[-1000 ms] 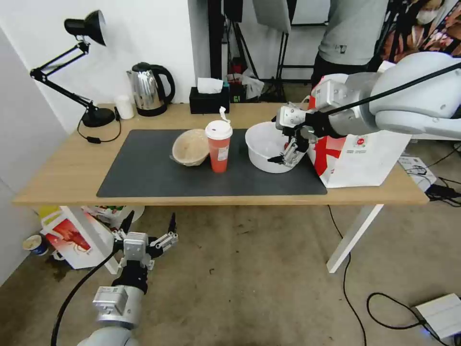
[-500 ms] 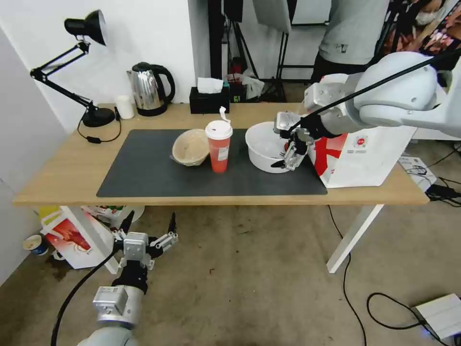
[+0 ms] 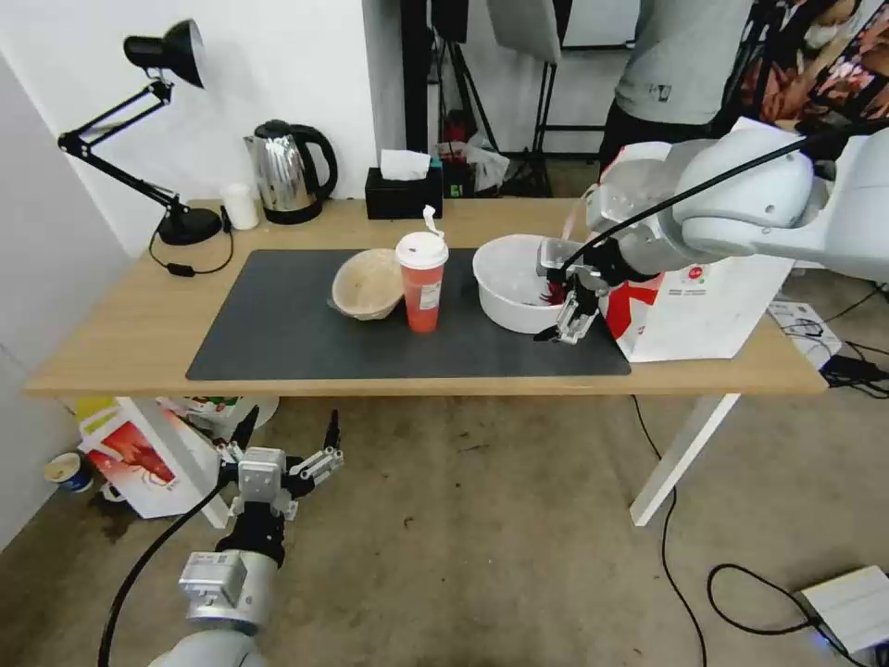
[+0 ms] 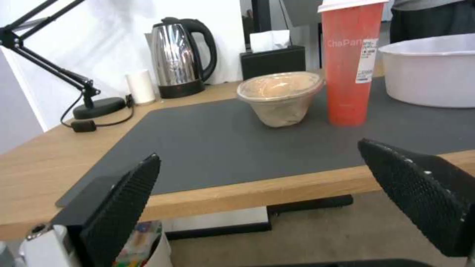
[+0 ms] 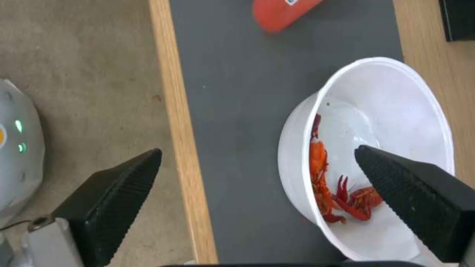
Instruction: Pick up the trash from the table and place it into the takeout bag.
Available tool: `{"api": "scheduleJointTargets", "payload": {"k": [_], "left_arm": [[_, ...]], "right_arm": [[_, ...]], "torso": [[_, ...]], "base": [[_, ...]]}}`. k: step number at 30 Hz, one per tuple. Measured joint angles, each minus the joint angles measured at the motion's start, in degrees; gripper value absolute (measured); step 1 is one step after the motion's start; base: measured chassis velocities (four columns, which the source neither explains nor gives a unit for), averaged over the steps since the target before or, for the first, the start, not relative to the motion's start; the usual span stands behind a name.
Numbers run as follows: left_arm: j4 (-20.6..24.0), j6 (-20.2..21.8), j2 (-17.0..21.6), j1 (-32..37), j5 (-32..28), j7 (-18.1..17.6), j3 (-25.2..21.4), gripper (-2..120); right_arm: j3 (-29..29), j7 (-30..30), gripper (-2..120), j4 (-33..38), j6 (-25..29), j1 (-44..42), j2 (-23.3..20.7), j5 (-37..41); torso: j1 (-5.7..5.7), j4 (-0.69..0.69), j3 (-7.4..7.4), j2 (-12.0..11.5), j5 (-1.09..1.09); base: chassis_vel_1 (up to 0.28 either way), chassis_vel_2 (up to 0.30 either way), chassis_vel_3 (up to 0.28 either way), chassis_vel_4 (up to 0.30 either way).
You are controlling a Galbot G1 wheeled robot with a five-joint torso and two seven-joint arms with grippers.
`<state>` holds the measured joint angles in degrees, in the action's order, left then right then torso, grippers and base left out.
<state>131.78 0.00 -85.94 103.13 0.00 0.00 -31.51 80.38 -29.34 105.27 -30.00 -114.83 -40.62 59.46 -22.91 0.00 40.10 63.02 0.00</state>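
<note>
A: Nearest the robot, the left gripper points level in front of the table edge at about 11 o'clock, fingers spread wide and holding nothing. What is the right one doing?

B: The right gripper hovers at the near rim of the white plastic bowl, at roughly 1 o'clock, jaws wide apart and empty. In the right wrist view one finger sits over the bowl's inside and the other outside it, so they straddle the wall.

A: How would that bowl handle?

B: It looks thin, light and flexible, probably slick, with red scraps loose inside. The rim seems the sensible hold; a hard pinch could buckle it, and tilting could spill.

A: And farther back?

B: The red cup stands at 12 o'clock, tall and likely tippy; the beige pulp bowl leans beside it, stiffer, with a rougher grip. The takeout bag stands at 2 o'clock.
</note>
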Motion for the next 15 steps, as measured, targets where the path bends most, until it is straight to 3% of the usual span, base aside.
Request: {"api": "scheduleJointTargets", "payload": {"k": [15], "left_arm": [[0.0, 0.0, 0.0, 0.0, 0.0, 0.0, 0.0, 100]], "right_arm": [[1.8, -0.6, 100, -2.6, -0.1, -1.1, -1.6, 0.1]], "torso": [[-0.01, 0.01, 0.00, 0.0, -0.01]], "base": [[0.000, 0.000, 0.000, 0.000]]}}
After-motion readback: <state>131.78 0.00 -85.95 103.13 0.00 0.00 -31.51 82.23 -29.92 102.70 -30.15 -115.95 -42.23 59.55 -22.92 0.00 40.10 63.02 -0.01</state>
